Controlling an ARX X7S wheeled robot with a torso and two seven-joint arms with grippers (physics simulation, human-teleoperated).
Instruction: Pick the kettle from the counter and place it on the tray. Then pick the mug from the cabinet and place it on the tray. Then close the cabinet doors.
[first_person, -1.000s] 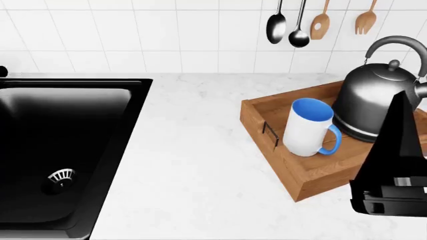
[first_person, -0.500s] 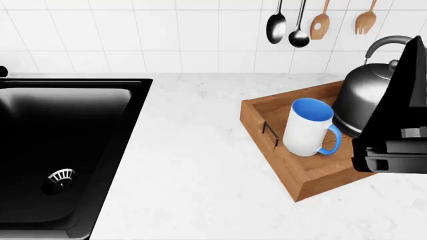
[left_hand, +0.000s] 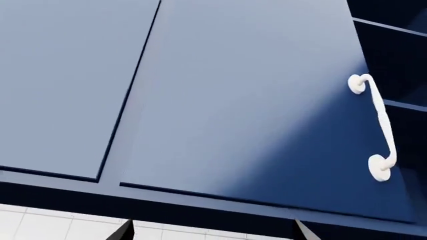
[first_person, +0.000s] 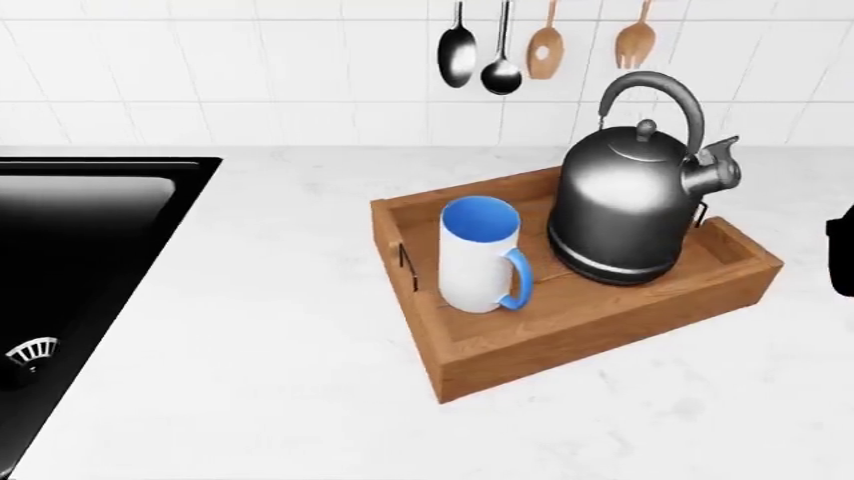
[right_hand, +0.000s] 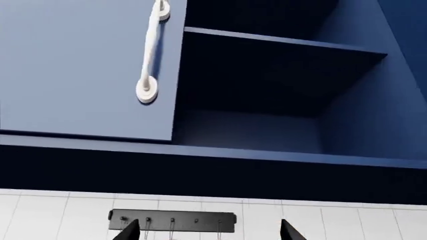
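Note:
In the head view the brown wooden tray (first_person: 467, 352) lies on the white marble counter (first_person: 267, 330). The dark grey kettle (first_person: 627, 200) and the white mug (first_person: 474, 262) with its blue inside both stand upright in it. Both grippers are raised out of the head view. My left gripper (left_hand: 212, 232) is open and empty below a blue cabinet door (left_hand: 233, 100) with a white handle (left_hand: 377, 127). My right gripper (right_hand: 208, 232) is open and empty below the open cabinet (right_hand: 267, 90), whose dark shelves show nothing on them. The handled door (right_hand: 80, 65) is beside the opening.
A black sink (first_person: 67, 260) is sunk into the counter at the left. Spoons and wooden utensils (first_person: 501, 45) hang on the tiled wall from a black rail (right_hand: 172, 221). A dark arm part (first_person: 843, 250) shows at the right edge.
The head view has swung right, so tray, mug and kettle sit further left. The right arm, which stood in front of the kettle, has risen almost out of the view.

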